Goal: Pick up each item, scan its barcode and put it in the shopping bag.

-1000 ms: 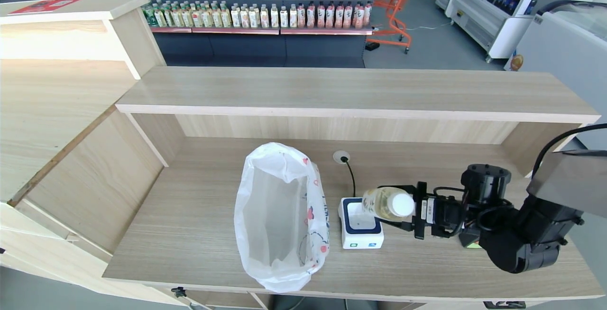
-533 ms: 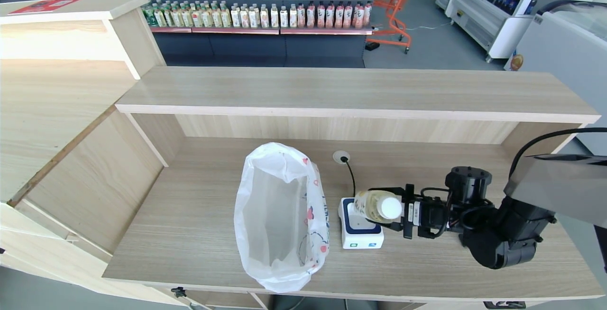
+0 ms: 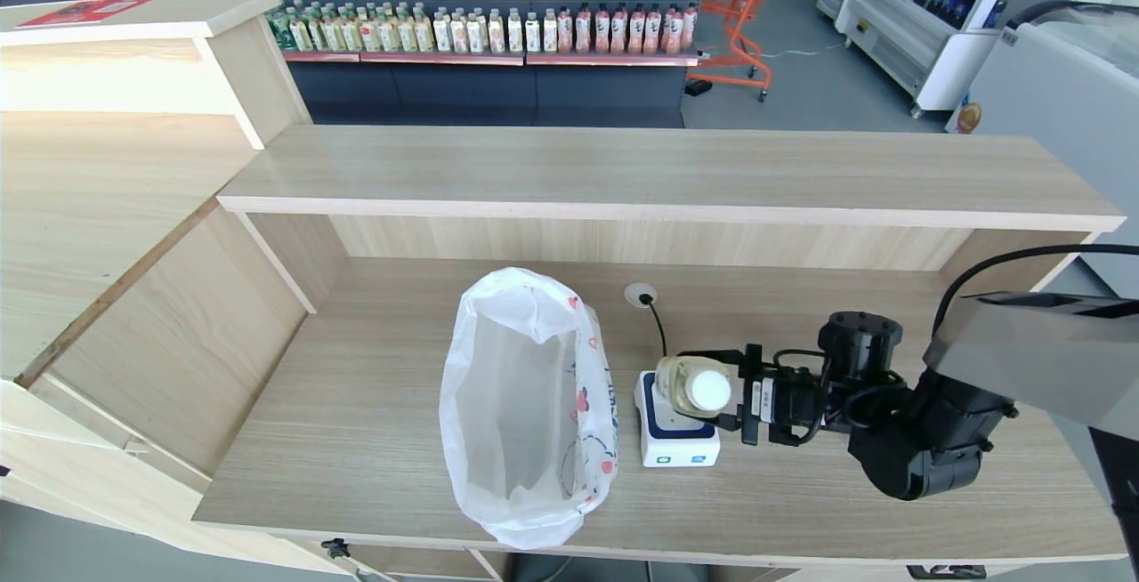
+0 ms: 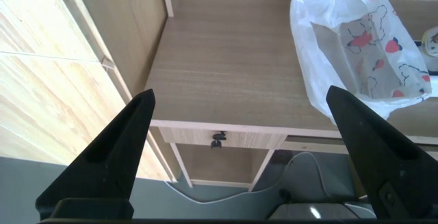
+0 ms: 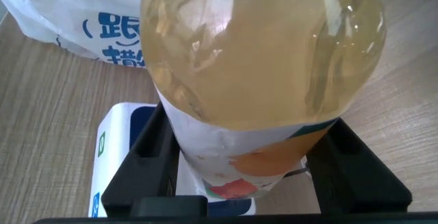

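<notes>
My right gripper (image 3: pixel 705 386) is shut on a clear bottle of yellowish drink (image 3: pixel 692 385) with a white cap, held roughly upright just above the white and blue barcode scanner (image 3: pixel 675 432) on the counter. In the right wrist view the bottle (image 5: pixel 263 66) sits between the black fingers (image 5: pixel 147 159), over the scanner (image 5: pixel 123 155). The white shopping bag (image 3: pixel 527 404) with red prints stands open to the left of the scanner. My left gripper (image 4: pixel 243 148) is open, hanging off the counter's front edge, with the bag (image 4: pixel 356 42) ahead of it.
A black cable (image 3: pixel 659 333) runs from the scanner to a round grommet (image 3: pixel 641 295) in the counter. A raised wooden ledge (image 3: pixel 667 173) walls the back, and side panels close in the left. Shelves of bottles (image 3: pixel 480 30) stand beyond.
My right arm has moved left with the bottle, bringing it from beside the scanner's right edge to directly over the scanner. The bag and scanner have stayed put.
</notes>
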Robot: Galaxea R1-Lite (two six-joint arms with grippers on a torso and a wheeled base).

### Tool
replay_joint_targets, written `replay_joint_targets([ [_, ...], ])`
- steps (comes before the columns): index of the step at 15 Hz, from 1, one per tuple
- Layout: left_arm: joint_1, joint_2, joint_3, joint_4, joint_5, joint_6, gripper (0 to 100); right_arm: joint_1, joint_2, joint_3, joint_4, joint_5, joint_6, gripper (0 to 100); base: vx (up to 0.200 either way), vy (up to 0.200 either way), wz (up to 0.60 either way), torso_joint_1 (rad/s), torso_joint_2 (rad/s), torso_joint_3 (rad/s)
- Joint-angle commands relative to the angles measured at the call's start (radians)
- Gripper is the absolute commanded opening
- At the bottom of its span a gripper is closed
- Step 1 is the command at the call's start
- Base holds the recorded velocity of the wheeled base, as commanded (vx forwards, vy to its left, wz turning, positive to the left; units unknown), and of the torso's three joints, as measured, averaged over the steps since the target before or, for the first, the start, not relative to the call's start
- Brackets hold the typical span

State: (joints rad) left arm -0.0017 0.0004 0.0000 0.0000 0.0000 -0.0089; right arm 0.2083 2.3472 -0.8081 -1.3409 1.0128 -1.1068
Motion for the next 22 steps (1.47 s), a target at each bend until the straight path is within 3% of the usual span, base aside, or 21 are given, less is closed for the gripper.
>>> replay_joint_targets([
  [1, 0.0, 0.0, 0.0, 0.0, 0.0, 0.0, 100, -0.003, -0.011, 0.0, 0.003, -0.002, 0.004, 0, 0.0, 0.0, 0.0, 0.0, 0.0, 0.0],
  [5, 0.0, 0.0, 0.0, 0.0, 0.0, 0.0, 100, -0.027, -0.057, -0.002, 0.003, -0.003, 0.071, 0, 0.0, 0.0, 0.0, 0.0, 0.0, 0.0],
  [7, 0.002, 0.0, 0.0, 0.0, 0.0, 0.0, 100, -0.052, -0.238, 0.029, -0.003, -0.006, 0.286, 0, 0.0, 0.0, 0.0, 0.0, 0.0, 0.0],
  [9, 0.0, 0.0, 0.0, 0.0, 0.0, 0.0, 100, -0.081, -0.355, 0.096, -0.001, -0.02, 0.413, 0, 0.0, 0.0, 0.0, 0.0, 0.0, 0.0],
  [12, 0.0, 0.0, 0.0, 0.0, 0.0, 0.0, 100, -0.13, -0.583, 0.282, -0.004, -0.235, 0.733, 0, 0.0, 0.0, 0.0, 0.0, 0.0, 0.0],
  [14, 0.0, 0.0, 0.0, 0.0, 0.0, 0.0, 100, -0.064, -0.697, 0.323, 0.015, -0.456, 1.015, 0, 0.0, 0.0, 0.0, 0.0, 0.0, 0.0],
  [16, 0.0, 0.0, 0.0, 0.0, 0.0, 0.0, 100, 0.011, -0.766, 0.331, 0.129, -0.626, 1.173, 0, 0.0, 0.0, 0.0, 0.0, 0.0, 0.0],
  [18, 0.0, 0.0, 0.0, 0.0, 0.0, 0.0, 100, 0.056, -0.804, 0.331, 0.244, -0.668, 1.262, 0, 0.0, 0.0, 0.0, 0.0, 0.0, 0.0],
  [22, 0.0, 0.0, 0.0, 0.0, 0.0, 0.0, 100, 0.095, -0.812, 0.372, 0.281, -0.714, 1.315, 0, 0.0, 0.0, 0.0, 0.0, 0.0, 0.0],
])
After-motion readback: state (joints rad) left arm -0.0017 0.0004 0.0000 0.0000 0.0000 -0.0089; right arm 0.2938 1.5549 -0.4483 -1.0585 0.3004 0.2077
